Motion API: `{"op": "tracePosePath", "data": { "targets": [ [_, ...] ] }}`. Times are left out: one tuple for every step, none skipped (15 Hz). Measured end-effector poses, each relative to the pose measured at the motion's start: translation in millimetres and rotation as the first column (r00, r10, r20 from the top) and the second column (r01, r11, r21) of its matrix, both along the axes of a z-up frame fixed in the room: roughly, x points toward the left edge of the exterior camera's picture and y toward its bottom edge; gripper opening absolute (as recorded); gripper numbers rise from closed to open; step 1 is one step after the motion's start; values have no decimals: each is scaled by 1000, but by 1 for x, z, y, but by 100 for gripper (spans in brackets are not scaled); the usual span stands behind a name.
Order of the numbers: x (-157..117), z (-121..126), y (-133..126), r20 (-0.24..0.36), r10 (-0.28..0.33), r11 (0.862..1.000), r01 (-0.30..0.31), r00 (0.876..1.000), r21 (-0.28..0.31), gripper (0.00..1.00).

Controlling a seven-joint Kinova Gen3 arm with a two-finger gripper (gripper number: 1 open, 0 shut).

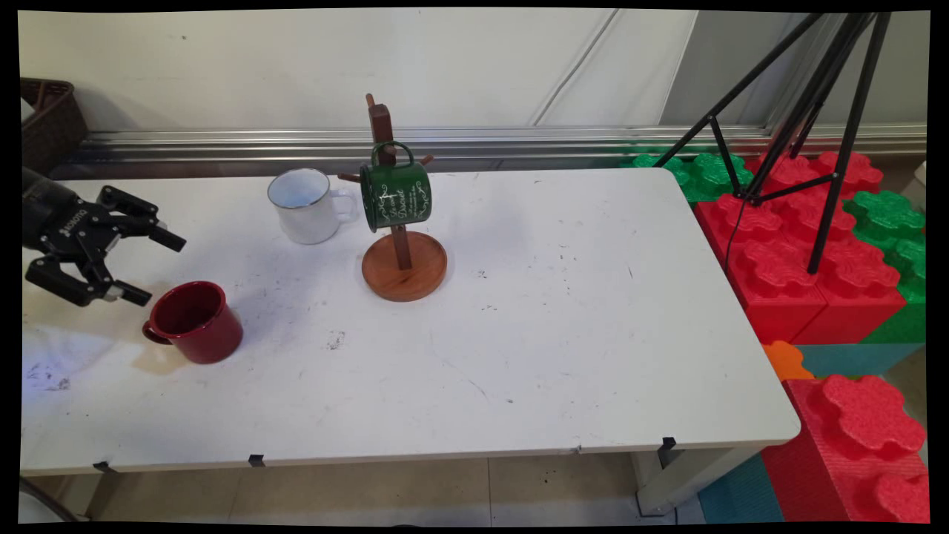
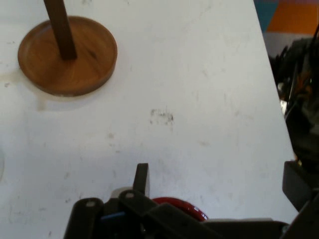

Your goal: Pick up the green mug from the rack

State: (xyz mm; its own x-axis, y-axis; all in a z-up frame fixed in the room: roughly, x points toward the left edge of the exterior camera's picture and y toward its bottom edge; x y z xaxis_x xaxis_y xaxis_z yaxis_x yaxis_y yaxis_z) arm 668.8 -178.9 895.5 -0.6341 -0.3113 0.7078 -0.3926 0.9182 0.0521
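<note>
Clearly, in the main view, the gripper [image 1: 152, 268] hung low over the bench's [image 1: 563, 334] left end, its fingers [image 1: 167, 241] spread wide and holding nothing. The red mug [image 1: 196, 322] stood upright just beside and below the lower finger, on the side nearer the camera, with its handle turned toward the gripper. I could not tell whether finger and mug touched, though a thin gap seemed to lie between them. The mug was not between the fingers. It sat off to one side of the gap. A white mug [image 1: 304, 206] stood farther back, near the wooden rack [image 1: 404, 267], and a green mug [image 1: 395, 194] hung by its handle on one of the rack's pegs. A dark basket [image 1: 48, 119] sat at the far left by the wall. A black tripod [image 1: 808, 133] stood on red and green foam blocks [image 1: 801, 245] beyond the bench's right end.

In the hand view, the gripper [image 2: 219, 172] again showed its fingers [image 2: 141, 179] well apart, with bare bench between them. Only a sliver of the red mug's [image 2: 179, 206] rim peeped out over the linkage at the bottom edge, close to one finger and under the hand, not ahead of it. The rack's [image 2: 67, 55] round base and post lay well ahead at the upper left.
</note>
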Motion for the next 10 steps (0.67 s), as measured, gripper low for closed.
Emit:
{"op": "tracePosePath", "data": {
  "targets": [
    [1,1,1,-18,14,1000,-14,1000,5,100],
    [3,2,2,-38,28,1000,-28,999,10,100],
    [4,3,3,-55,39,999,-38,998,14,100],
    [6,4,4,-72,50,999,-49,996,19,100],
    [7,4,6,-88,60,998,-58,994,23,100],
    [7,5,7,-101,69,997,-66,992,27,100],
    [8,6,8,-118,79,997,-75,990,32,100],
    [7,7,9,-135,89,996,-85,987,37,100],
    [7,8,10,-152,99,995,-94,983,43,100],
    [6,9,10,-168,107,994,-100,980,47,100]
  ]
}}
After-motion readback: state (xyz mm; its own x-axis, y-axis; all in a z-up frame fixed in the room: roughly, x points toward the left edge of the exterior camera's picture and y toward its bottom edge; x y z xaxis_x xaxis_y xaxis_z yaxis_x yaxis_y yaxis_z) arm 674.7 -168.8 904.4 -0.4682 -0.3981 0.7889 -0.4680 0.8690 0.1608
